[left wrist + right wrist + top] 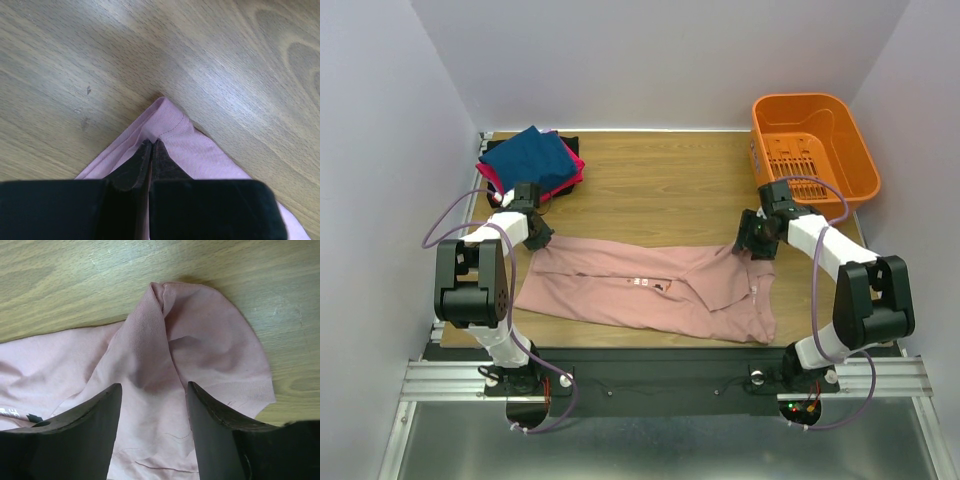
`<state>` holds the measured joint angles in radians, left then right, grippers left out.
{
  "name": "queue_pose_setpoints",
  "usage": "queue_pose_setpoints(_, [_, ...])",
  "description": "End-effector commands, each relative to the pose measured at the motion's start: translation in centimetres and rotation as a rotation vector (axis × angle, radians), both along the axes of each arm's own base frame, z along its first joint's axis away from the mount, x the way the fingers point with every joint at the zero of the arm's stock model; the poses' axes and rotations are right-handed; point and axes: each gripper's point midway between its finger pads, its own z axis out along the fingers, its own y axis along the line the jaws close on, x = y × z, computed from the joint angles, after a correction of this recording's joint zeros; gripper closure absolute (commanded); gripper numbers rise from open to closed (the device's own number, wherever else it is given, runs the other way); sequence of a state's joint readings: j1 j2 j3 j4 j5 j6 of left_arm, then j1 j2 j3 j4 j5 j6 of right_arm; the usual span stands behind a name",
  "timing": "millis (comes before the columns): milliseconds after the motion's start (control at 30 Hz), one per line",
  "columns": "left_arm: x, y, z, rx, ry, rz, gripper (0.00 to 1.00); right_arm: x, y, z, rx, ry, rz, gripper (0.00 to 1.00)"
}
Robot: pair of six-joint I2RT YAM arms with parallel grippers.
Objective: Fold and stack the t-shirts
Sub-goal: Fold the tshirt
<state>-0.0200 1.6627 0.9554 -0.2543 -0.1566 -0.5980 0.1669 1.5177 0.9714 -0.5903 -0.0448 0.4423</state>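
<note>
A dusty-pink t-shirt (pixel 650 290) lies spread across the near part of the wooden table, part folded, with small print showing near its middle. My left gripper (pixel 538 243) is shut on its far left corner; in the left wrist view the fingertips (pixel 151 142) pinch the hemmed corner (pixel 172 122). My right gripper (pixel 752 245) is open at the shirt's far right end, its fingers (pixel 154 387) standing on either side of a raised ridge of pink cloth (pixel 150 335). Folded t-shirts are stacked at the far left: navy blue (pixel 528 158) on top, magenta (pixel 572 172) under it.
An orange plastic basket (pixel 800 100) stands at the far right corner, just behind the right arm. Walls close in the table on the left, back and right. Bare wood (pixel 660 190) lies between the stack and the basket.
</note>
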Motion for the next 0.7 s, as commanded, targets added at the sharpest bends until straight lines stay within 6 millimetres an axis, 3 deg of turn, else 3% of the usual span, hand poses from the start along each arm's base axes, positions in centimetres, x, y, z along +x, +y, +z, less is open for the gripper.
queue_pose_setpoints(0, [-0.7,0.9,-0.6,0.036,0.051,-0.005,1.0,0.1,0.6,0.5,0.032,-0.04,0.013,0.43])
queue_pose_setpoints(300, [-0.7,0.7,-0.7,0.028,0.053,-0.012,1.0,-1.3,0.9,0.0,0.048,-0.009,0.053,0.56])
queue_pose_setpoints(667, [-0.3,0.7,-0.6,0.026,0.051,-0.028,1.0,-4.5,0.8,-0.5,0.06,0.056,0.07,0.58])
